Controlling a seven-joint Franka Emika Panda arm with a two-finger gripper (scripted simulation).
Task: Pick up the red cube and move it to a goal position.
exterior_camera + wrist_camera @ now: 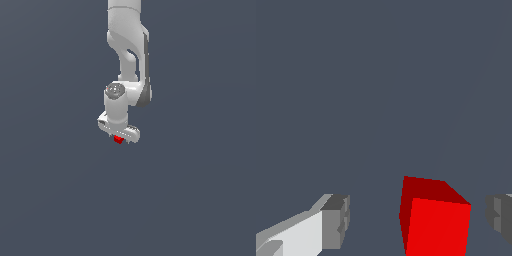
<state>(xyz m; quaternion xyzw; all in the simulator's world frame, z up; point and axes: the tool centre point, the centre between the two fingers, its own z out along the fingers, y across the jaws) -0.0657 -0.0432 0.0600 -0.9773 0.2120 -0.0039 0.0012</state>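
The red cube (436, 225) sits between the two grey fingertips of my gripper (418, 220). A clear gap shows on each side of it, wider toward one finger (336, 222) than toward the other finger (500, 215), so the gripper is open around the cube without touching it. In the exterior view the white gripper (120, 138) points straight down at the middle of the picture. There only a small part of the red cube (118, 140) shows, just under the hand. Whether the cube rests on the floor I cannot tell.
A plain dark grey-blue surface (60, 200) fills both views. The white arm (127, 45) comes down from the top of the exterior view.
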